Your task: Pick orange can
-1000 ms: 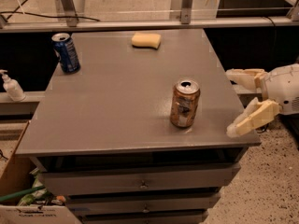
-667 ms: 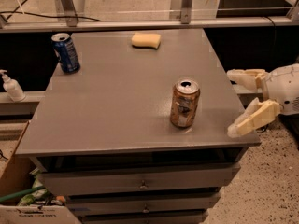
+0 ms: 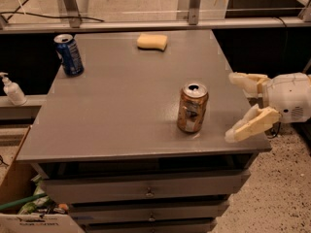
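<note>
The orange can stands upright on the grey table, near its front right part; it has a copper-orange body with pale patches and a silver top with an open tab hole. My gripper is at the table's right edge, to the right of the can and apart from it. Its two pale fingers are spread wide, pointing left toward the can, with nothing between them.
A blue can stands at the table's back left. A yellow sponge lies at the back middle. A soap dispenser bottle sits on a ledge at the left. Drawers are below the tabletop, and a cardboard box is at the lower left.
The gripper has crept slightly to the left toward the can; the can and other objects have not moved.
</note>
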{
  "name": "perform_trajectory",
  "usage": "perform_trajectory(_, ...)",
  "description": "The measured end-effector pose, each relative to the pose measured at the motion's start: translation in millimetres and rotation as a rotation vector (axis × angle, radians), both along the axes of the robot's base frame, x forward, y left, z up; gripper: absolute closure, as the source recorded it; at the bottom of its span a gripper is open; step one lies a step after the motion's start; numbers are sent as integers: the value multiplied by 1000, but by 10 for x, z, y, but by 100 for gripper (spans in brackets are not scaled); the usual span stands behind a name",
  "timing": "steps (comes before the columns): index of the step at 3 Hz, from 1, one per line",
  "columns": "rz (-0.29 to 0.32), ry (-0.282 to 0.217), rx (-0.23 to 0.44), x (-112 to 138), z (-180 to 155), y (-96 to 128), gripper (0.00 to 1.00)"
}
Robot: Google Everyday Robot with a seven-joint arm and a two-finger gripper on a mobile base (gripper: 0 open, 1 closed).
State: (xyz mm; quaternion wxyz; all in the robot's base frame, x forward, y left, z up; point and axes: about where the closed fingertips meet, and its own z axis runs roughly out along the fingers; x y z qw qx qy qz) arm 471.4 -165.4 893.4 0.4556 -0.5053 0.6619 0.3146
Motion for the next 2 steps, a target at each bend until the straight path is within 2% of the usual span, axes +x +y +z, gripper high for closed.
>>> perform_trajectory(1, 6, -36, 54, 83, -114, 185, 0)
perform_trajectory(2, 18, -40, 95, 113, -298, 363, 0)
